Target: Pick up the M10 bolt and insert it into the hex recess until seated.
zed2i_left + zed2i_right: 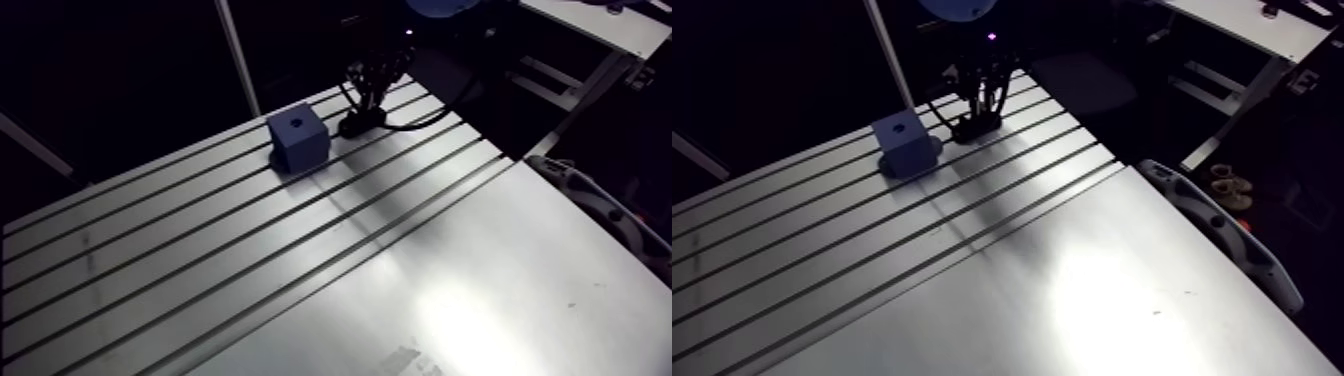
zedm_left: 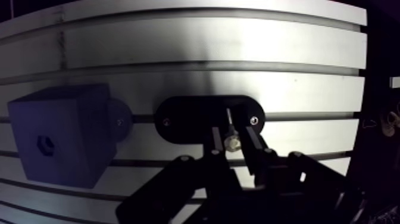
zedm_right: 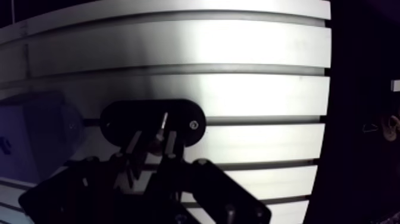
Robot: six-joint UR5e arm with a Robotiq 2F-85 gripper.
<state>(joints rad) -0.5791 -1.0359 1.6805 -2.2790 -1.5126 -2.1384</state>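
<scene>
Fingers [image 2: 253, 146] right up close in the wrist view, and I read them as open around the M10 bolt [image 2: 231, 142]: one on each side, with its shiny metal in the gap between them. My gripper [image 2: 231, 128] is down low over a black oval plate [image 2: 178, 116] that lies flat on the bench [image 1: 450, 280] across one of its slots. The bolt sits over the middle of that plate, between the plate's two small screws. I cannot tell whether its tip touches the plate.

Beside the gripper, just off one end of the plate, stands the blue block [image 2: 65, 143]. The hex recess [image 2: 44, 145] shows dark in its upper face.

Over to the arm view: block and plate are side by side at the far end of the bench, block on the left, plate on the right. The gripper comes straight down onto the plate. The near half of the bench is smooth sheet, bright with glare.
</scene>
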